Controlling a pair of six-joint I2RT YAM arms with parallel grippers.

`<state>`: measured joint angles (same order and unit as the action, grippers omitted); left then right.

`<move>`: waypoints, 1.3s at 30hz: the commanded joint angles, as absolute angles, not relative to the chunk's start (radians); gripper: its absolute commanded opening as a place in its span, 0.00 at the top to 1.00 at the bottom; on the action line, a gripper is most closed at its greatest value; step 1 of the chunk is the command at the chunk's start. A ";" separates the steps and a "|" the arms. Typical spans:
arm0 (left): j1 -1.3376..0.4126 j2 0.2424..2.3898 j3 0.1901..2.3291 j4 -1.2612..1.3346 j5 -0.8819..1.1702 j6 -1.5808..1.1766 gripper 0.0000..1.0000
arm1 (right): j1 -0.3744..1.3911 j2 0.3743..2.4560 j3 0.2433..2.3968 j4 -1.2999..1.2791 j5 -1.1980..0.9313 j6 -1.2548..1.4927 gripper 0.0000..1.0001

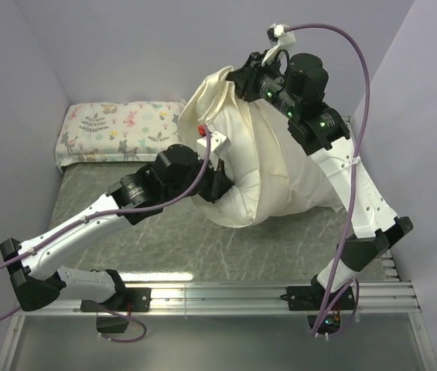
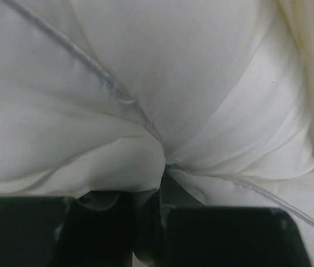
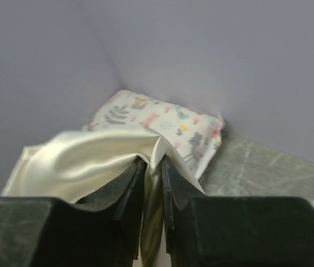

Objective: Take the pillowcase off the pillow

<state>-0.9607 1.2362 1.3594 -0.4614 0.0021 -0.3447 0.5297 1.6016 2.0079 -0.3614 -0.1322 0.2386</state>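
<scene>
The cream, shiny pillowcase (image 1: 280,154) covers the upper part of the white pillow (image 1: 237,210), which stands tilted at the middle of the table. My right gripper (image 1: 235,80) is up at the case's top edge. In the right wrist view its jaws (image 3: 152,167) stand slightly apart, open, with a fold of the pillowcase (image 3: 79,161) still lying between them and draped over the tips. My left gripper (image 1: 220,182) presses into the pillow's near left side. In the left wrist view it (image 2: 159,192) is shut on a pinch of the matte white pillow (image 2: 173,67) at its piped seam.
A small floral animal-print pillow (image 1: 117,131) lies at the back left against the wall, also in the right wrist view (image 3: 168,125). The grey-green table mat (image 1: 148,239) is bordered by lilac walls on three sides. A metal rail (image 1: 226,292) runs along the near edge.
</scene>
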 commanded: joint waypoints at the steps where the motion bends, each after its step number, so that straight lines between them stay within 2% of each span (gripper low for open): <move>1: -1.000 1.262 1.417 -0.552 0.035 -0.259 1.00 | 0.541 1.583 2.058 -0.207 -0.297 0.230 0.72; 4: -1.017 1.262 1.414 -0.551 0.015 -0.255 1.00 | 0.543 1.638 2.117 -0.250 -0.345 0.232 0.71; 8: -1.035 1.232 1.390 -0.531 0.003 -0.262 1.00 | 0.545 1.693 2.132 -0.296 -0.299 0.241 0.84; 10: -1.066 1.223 1.387 -0.534 0.002 -0.259 1.00 | 0.545 1.745 2.164 -0.343 -0.270 0.229 0.85; 14: -1.129 1.224 1.391 -0.554 -0.044 -0.239 1.00 | 0.545 1.859 2.299 -0.446 -0.264 0.213 0.80; 18: -1.178 1.218 1.381 -0.566 -0.087 -0.238 1.00 | 0.537 1.937 2.329 -0.512 -0.163 0.216 0.76; 21: -1.196 1.195 1.356 -0.558 -0.117 -0.247 1.00 | 0.497 1.945 2.290 -0.540 -0.092 0.261 0.85; 25: -1.218 1.149 1.324 -0.545 -0.169 -0.273 1.00 | 0.414 1.921 2.195 -0.546 -0.066 0.345 0.99; 28: -1.223 1.088 1.295 -0.514 -0.303 -0.320 1.00 | 0.373 1.887 2.120 -0.560 -0.019 0.368 1.00; 31: -1.223 1.010 1.273 -0.485 -0.584 -0.447 1.00 | 0.354 1.810 1.976 -0.517 0.041 0.383 1.00; 33: -1.223 0.971 1.272 -0.501 -0.795 -0.515 1.00 | 0.345 1.728 1.812 -0.467 0.022 0.412 1.00; 35: -1.218 0.956 1.275 -0.497 -0.869 -0.567 1.00 | 0.336 1.671 1.654 -0.381 0.005 0.439 1.00; 36: -1.216 0.954 1.285 -0.494 -0.918 -0.583 1.00 | 0.337 1.617 1.605 -0.350 -0.032 0.449 0.98; 39: -1.195 0.974 1.313 -0.469 -0.949 -0.583 1.00 | 0.336 1.527 1.470 -0.266 -0.098 0.457 0.83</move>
<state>-1.2079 1.0004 1.2476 -0.5465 -0.7380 -0.5434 0.3717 1.6009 1.5642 -0.3580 -0.1230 0.4606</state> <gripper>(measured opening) 0.160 0.135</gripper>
